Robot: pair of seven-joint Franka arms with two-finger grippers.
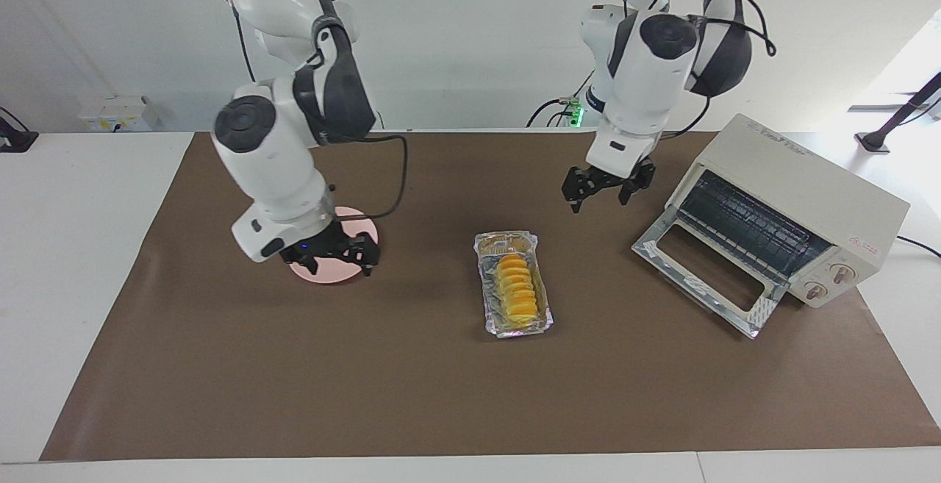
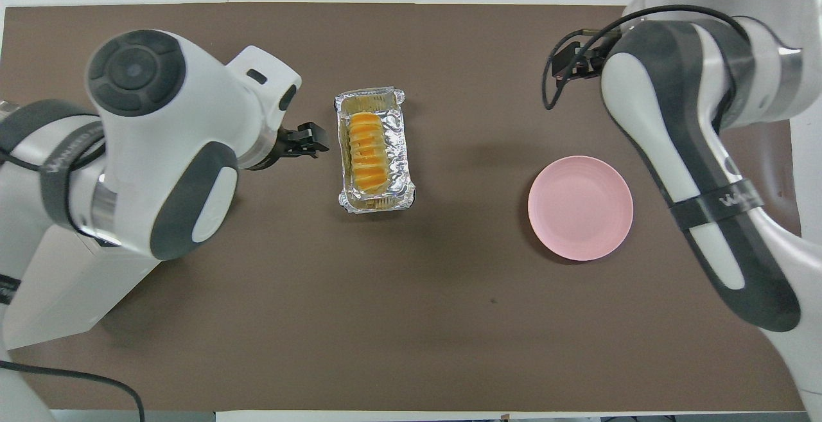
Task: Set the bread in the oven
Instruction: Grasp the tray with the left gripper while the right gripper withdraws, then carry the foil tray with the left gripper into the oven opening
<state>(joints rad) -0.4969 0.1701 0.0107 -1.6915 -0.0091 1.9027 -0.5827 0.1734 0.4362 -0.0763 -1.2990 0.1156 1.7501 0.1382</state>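
Two tools in play, and both have their fingers apart and empty. The left tool (image 1: 605, 185) hangs over the brown mat between the bread (image 1: 515, 290) and the oven (image 1: 779, 215); the right tool (image 1: 334, 251) is up over the mat beyond the pink plate (image 2: 580, 207). Bread sits in its foil tray (image 1: 514, 325) mid-tabletop, well apart from the oven, whose door (image 1: 706, 274) is dropped open with the rack showing. I'd bring the left tool down on the tray's rim, grip gently since foil crumples, keep it level and slide it straight onto the rack. Tabletop (image 1: 81, 248) is white under the mat, plain white wall at the robots' end.
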